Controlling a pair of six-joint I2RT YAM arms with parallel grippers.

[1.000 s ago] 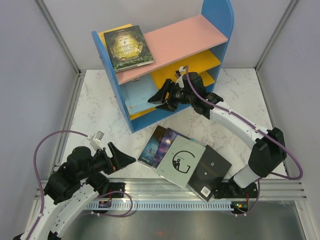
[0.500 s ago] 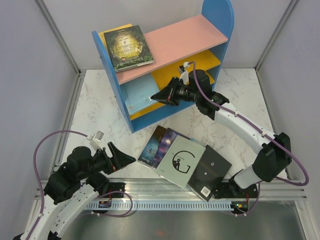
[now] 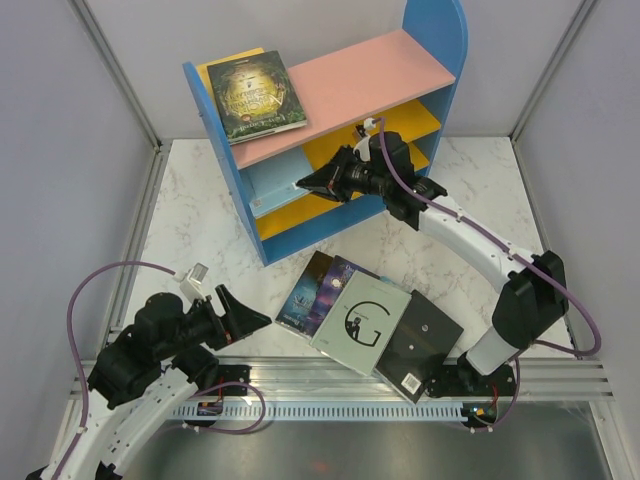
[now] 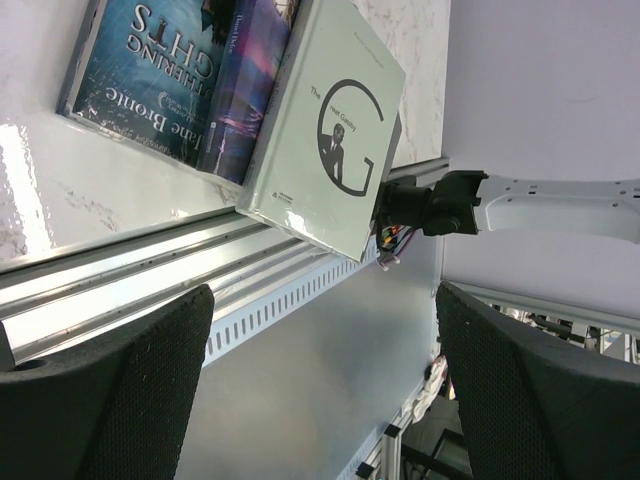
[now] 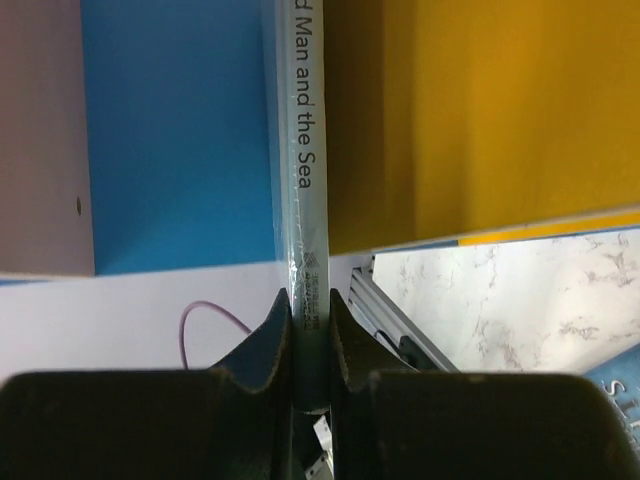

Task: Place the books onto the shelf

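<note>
Right end effector [image 5: 310, 322] advanced, gripping "Sea" book [image 5: 302, 150].

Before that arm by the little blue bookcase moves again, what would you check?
1. Right gripper clamped on the thin pale-blue book, at its spine: ok.
2. That book under the pink top board of the blue-sided bookcase: ok.
3. Its lower edge resting on the yellow board: cannot tell.
4. Left gripper open, empty, far from the bookcase: ok.
5. All books shelved: not ok; the pale grey book with a large G and others lie on the white marble table.
</note>
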